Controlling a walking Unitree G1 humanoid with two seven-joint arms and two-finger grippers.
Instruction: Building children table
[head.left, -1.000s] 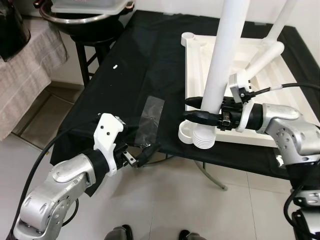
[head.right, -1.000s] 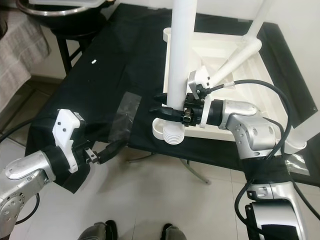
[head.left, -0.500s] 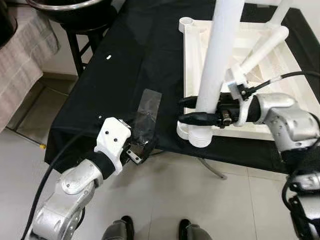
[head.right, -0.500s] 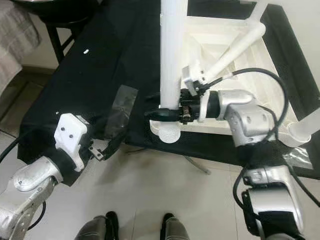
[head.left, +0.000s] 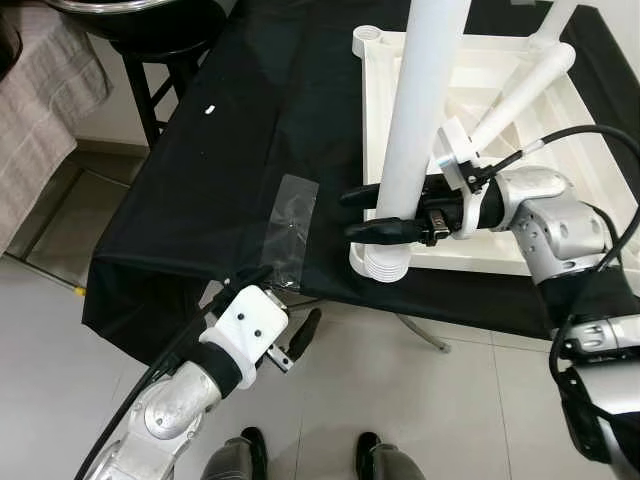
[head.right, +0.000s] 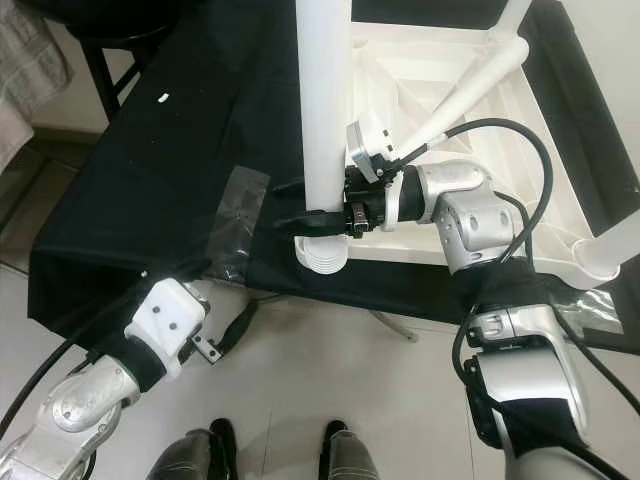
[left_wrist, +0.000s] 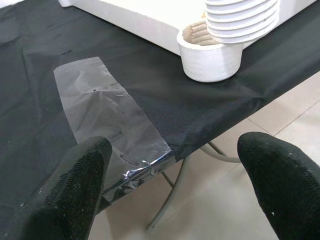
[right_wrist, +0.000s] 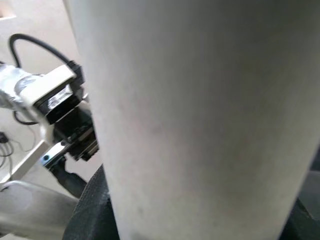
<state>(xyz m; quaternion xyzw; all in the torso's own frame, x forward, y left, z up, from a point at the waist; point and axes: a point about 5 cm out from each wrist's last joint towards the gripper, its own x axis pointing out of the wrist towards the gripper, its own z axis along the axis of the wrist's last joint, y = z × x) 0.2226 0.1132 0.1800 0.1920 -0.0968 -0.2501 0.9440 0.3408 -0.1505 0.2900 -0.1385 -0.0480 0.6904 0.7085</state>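
Observation:
The white tabletop (head.left: 560, 170) lies upside down on the black-draped table (head.left: 250, 150). My right gripper (head.left: 372, 212) is shut on an upright white table leg (head.left: 420, 110). The leg's ribbed threaded end (head.left: 385, 262) sits at the round socket (left_wrist: 210, 57) at the tabletop's near left corner. In the right wrist view the leg (right_wrist: 200, 115) is pressed between the dark fingers (right_wrist: 87, 212). A second leg (head.left: 520, 90) leans on the far side. My left gripper (left_wrist: 175, 187) is open below the table's near edge, holding nothing, in front of a strip of clear tape.
A metal bowl on a dark stool (head.left: 160, 30) stands at the far left, next to a grey cloth (head.left: 50, 90). Another white tube (head.right: 610, 250) sticks out at the right. A small white bit (head.left: 209, 108) lies on the black cloth. Tiled floor (head.left: 430, 420) lies below.
My left arm has dropped and pulled back from the clear tape to below the table edge. The right gripper keeps its hold on the leg. The camera has shifted.

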